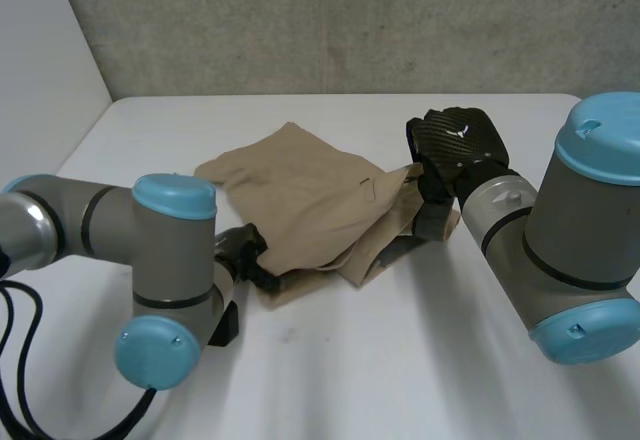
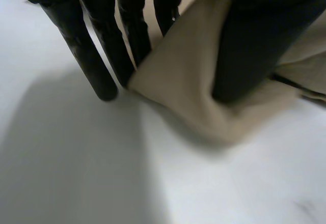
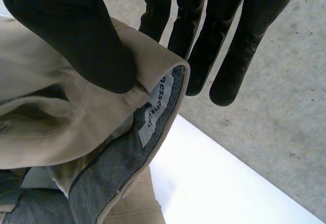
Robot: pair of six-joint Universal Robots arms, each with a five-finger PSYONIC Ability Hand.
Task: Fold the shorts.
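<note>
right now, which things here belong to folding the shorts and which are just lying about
Job: tan cloth shorts; black left hand pinching a corner; black right hand pinching the waistband.
Just there: white table; grey concrete wall.

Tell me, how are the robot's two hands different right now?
The left hand is low by the table, pinching a corner of the shorts. The right hand is higher up, holding the waistband off the table. The cloth at the left hand looks plain tan, but the cloth at the right hand shows grey lining and a label. Both hands are black and pinch the shorts with a thumb.
</note>
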